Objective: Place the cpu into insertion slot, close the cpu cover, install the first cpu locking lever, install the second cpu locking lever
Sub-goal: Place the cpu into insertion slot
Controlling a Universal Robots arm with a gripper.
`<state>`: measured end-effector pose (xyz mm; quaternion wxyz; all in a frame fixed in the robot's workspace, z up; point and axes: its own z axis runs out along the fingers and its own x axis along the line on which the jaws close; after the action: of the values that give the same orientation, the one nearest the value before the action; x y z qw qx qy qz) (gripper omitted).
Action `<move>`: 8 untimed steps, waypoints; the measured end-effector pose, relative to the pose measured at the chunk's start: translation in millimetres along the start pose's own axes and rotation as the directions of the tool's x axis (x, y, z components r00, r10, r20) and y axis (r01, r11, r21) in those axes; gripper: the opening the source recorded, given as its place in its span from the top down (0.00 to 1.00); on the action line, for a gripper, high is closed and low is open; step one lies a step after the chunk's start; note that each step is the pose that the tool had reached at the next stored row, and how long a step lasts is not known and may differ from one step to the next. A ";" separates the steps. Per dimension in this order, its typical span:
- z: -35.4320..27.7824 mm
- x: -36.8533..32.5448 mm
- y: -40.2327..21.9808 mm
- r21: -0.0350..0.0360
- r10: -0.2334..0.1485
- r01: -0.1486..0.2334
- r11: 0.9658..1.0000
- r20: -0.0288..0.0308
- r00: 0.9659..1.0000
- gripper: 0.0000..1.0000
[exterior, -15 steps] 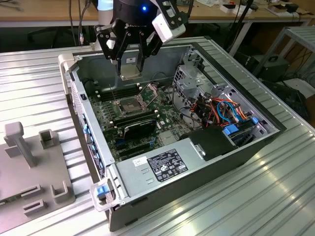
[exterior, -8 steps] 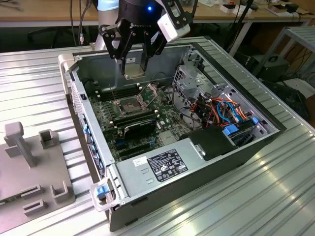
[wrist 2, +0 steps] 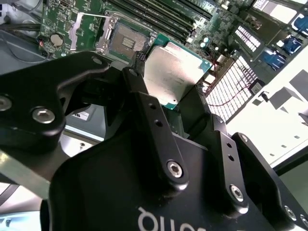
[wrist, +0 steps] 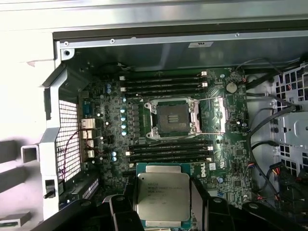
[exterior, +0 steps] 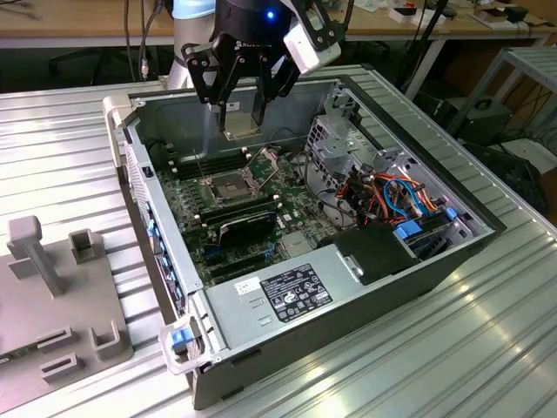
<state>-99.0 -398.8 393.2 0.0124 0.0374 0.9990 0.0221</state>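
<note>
My gripper [exterior: 241,117] hangs above the open computer case [exterior: 165,261], shut on the cpu [exterior: 239,124], a flat square chip with a silver-grey top. Both wrist views show the cpu [wrist: 162,198] [wrist 2: 173,72] pinched by its edges between the black fingers [wrist: 199,204]. The insertion slot [wrist: 171,119] [wrist 2: 126,41] [exterior: 224,185] lies below on the green board, its dark pin field bare. The cpu cover [wrist: 219,115] [wrist 2: 89,31] is swung open beside the slot. Thin wire levers [wrist: 202,133] stand released along the socket's sides.
Long black memory slots [wrist: 163,82] flank the socket on two sides. A black fan card [exterior: 246,228] lies nearer the power supply [exterior: 287,292]. A drive cage [exterior: 335,144] and coloured cables [exterior: 392,196] crowd the exterior view's right. A grey fixture [exterior: 52,296] sits outside.
</note>
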 end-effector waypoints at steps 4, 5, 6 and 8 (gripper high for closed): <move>0.1 -3.3 0.6 0.000 0.003 -0.003 1.000 0.000 1.000 0.46; 0.3 -3.4 0.7 0.000 0.026 -0.026 1.000 0.001 1.000 0.46; 0.4 -3.4 0.8 0.001 0.039 -0.039 0.999 0.002 0.999 0.46; 0.6 -3.4 0.8 0.001 0.063 -0.063 0.998 0.003 0.998 0.46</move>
<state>-95.6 -398.3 392.8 0.0132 0.0688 0.9973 0.0217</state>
